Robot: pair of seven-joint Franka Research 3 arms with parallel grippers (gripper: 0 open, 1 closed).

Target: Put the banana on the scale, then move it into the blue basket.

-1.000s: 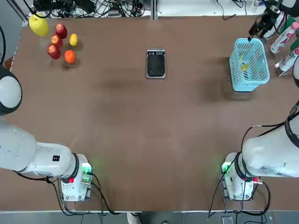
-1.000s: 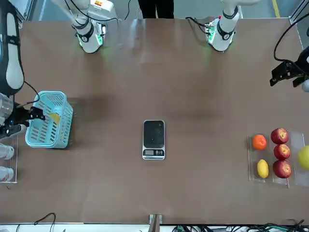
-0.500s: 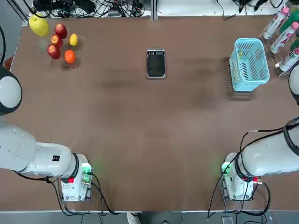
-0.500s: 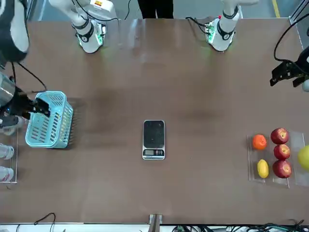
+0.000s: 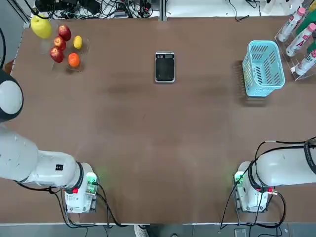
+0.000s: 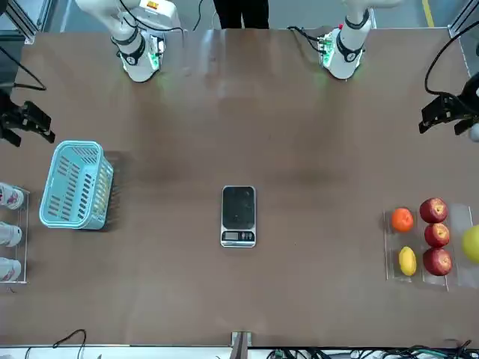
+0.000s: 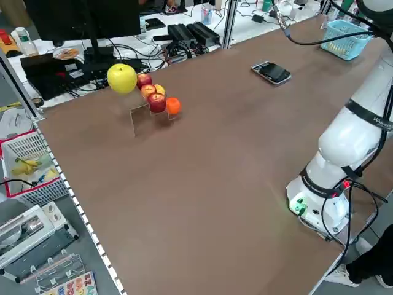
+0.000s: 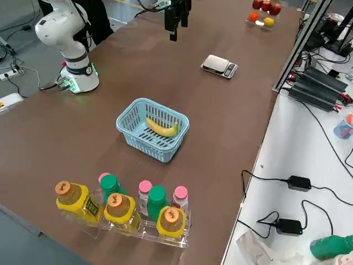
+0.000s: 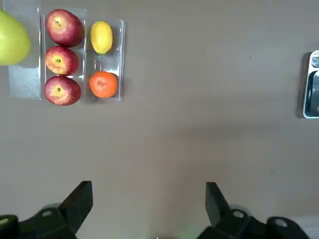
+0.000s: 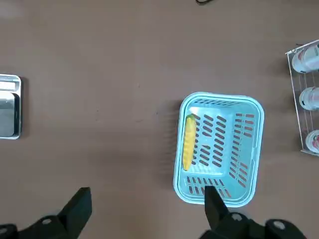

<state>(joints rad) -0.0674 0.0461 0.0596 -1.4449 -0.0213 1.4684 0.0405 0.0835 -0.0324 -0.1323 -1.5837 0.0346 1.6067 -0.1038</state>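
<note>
My right pincer, open and empty, has lifted away from the light-blue slotted plastic basket, leaving the small yellow banana inside: task done.

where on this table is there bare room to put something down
Free: the wide brown stretch between the scale and both arm bases, and the gaps between scale and fruit stand or blue basket. Crowded: the bottle rack corner beside the basket.

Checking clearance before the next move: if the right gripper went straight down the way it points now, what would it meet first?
Probably the rim of the blue basket or bare table beside it; the open right gripper points down above that edge. Depth is unclear. The banana lies inside, farther in.
</note>
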